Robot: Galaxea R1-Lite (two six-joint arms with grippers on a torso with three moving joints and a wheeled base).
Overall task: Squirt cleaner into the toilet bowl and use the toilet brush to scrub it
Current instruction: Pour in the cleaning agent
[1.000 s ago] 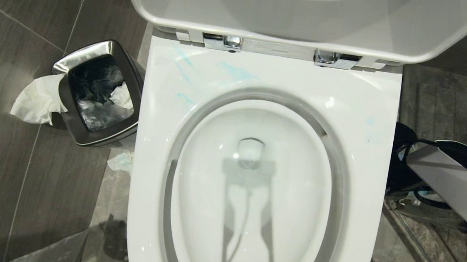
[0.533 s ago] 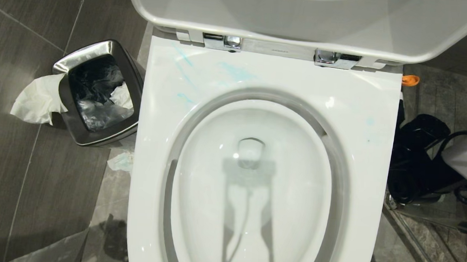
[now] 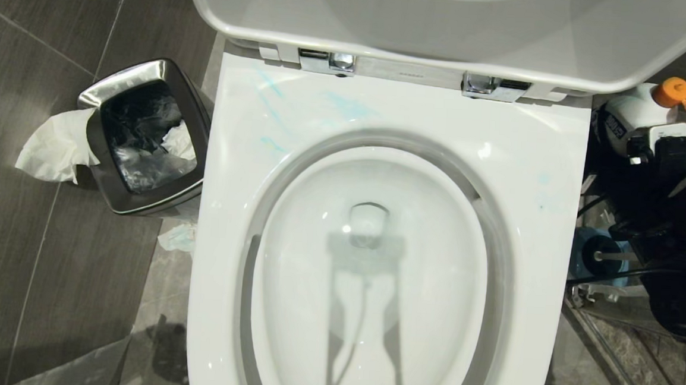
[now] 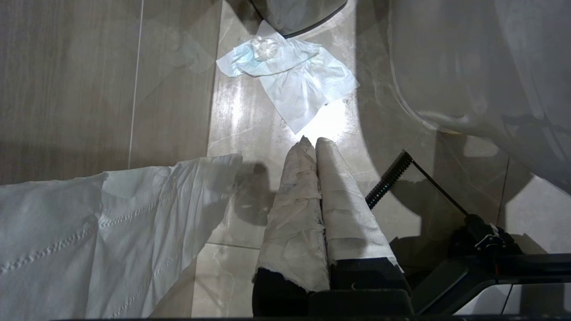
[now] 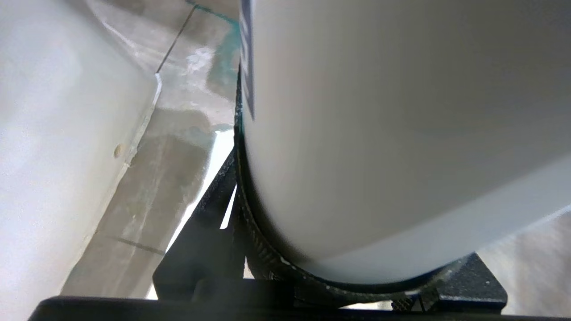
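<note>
The toilet bowl lies open below me, white seat and lid raised. The cleaner, a pale bottle with a dark label and a flipped-open orange cap, hangs to the right of the rim near the hinge. My right gripper is shut on it, and the bottle's pale body fills the right wrist view. The toilet brush stands in its blue holder on the floor below that arm. My left gripper is shut, its wrapped fingers empty, over the floor beside the toilet's base.
A square steel bin with white paper draped over its side stands left of the toilet. Crumpled tissue lies on the floor and a white paper sheet hangs near my left gripper. Blue smears mark the rim's back.
My right arm has moved up along the toilet's right side, bringing the cleaner into the head view near the hinge. The brush and holder now show below it.
</note>
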